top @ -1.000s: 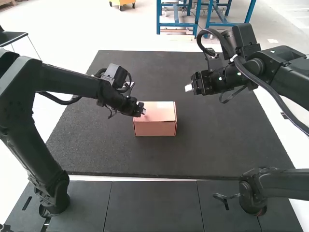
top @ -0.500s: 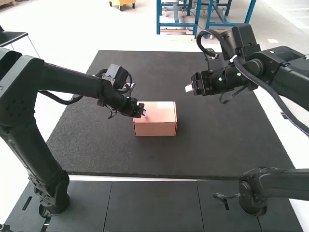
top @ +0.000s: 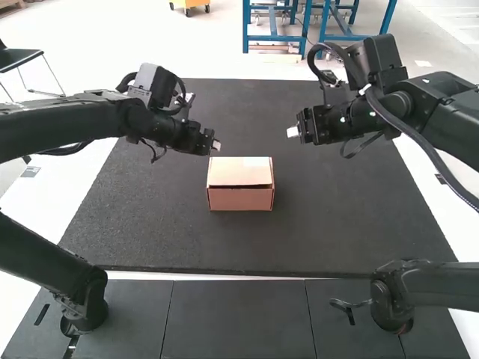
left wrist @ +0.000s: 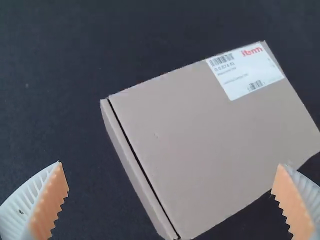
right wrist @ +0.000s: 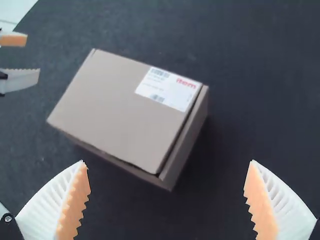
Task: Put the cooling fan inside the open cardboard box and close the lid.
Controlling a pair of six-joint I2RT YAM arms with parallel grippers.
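A brown cardboard box (top: 240, 183) sits mid-mat with its lid down flat and a white label on top. My left gripper (top: 206, 142) hovers just beyond the box's back left corner, open and holding nothing. The left wrist view looks down on the box (left wrist: 210, 145), with the left gripper (left wrist: 170, 172) spread wide above it. My right gripper (top: 293, 132) hangs behind and to the right of the box, also open and holding nothing. In the right wrist view the box (right wrist: 125, 115) lies beyond the right gripper (right wrist: 167, 167), with the left arm's fingers (right wrist: 17, 77) at the box's far side.
The box rests on a black rubber mat (top: 344, 217) covering most of the white table (top: 52, 179). Bare mat lies around the box on every side. The mat's front edge (top: 262, 274) runs near the arm bases.
My left gripper has lifted off the box's top left edge and pulled back and up to the left. The box and the right arm have stayed put.
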